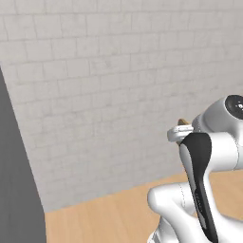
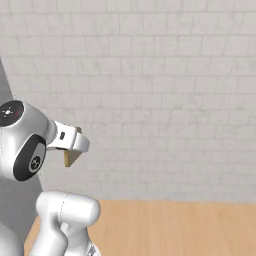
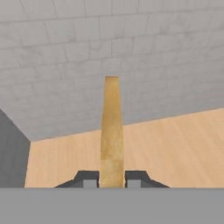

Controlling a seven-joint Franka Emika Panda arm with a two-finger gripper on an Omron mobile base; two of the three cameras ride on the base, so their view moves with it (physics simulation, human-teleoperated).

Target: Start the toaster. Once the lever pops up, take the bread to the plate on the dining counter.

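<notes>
We are holding the bread [image 3: 111, 131] tight between our gripper [image 3: 111, 178] fingers, edge-on, up in the air over a wood floor [image 3: 175, 144] by the tiled wall [image 3: 131, 52]. So the toasting part looks done. We are still needing to find the plate and set the bread on it.

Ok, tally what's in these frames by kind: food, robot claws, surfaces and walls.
Food: 1, the bread slice, pinched edge-on in the claw.
Claws: 1, the claw.
Surfaces: 1, the light-wood floor.
Walls: 2, the pale tiled wall and the dark grey wall.
Total: 5
</notes>
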